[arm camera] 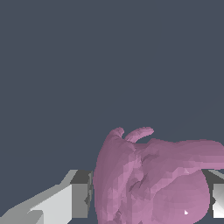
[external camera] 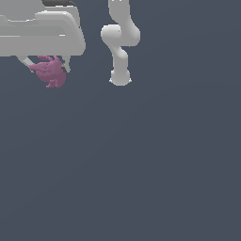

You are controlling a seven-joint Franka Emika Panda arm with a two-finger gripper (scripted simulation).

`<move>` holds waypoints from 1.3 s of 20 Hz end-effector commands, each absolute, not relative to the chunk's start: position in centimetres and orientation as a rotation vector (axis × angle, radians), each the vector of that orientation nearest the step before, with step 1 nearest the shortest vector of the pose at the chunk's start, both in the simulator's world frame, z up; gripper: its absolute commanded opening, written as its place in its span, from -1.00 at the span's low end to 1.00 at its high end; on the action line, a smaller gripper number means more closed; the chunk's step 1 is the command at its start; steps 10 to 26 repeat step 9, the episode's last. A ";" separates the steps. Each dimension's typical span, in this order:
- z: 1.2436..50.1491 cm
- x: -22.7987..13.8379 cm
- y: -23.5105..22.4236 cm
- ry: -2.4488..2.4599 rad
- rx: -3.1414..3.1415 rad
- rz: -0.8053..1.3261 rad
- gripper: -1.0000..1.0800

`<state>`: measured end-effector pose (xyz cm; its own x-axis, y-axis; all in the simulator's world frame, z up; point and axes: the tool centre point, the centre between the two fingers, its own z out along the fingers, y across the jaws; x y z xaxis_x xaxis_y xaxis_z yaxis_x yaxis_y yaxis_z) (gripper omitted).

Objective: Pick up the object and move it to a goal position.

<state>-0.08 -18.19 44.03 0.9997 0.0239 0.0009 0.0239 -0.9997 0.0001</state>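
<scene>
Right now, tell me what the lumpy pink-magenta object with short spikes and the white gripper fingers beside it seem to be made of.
The lumpy pink-magenta object has a matte, faceted surface with soft shading and only a small glint; it could be rubber or plastic, but a simulator render leaves that open. The white gripper fingers show flat, hard-edged faces with dark pads, suggesting rigid plastic or painted metal. The gripper appears closed around the object.

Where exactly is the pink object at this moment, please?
The pink object sits at the exterior view's upper left, between the fingers of the gripper; the wrist view shows it filling the gap between the fingers.
</scene>
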 end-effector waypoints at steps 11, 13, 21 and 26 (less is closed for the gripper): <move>45.3 0.1 -18.7 0.038 3.141 0.000 -1.00; 45.3 0.1 -18.7 0.038 3.141 0.000 -1.00; 45.3 0.1 -18.7 0.038 3.141 0.000 -1.00; 45.3 0.1 -18.7 0.038 3.141 0.000 -1.00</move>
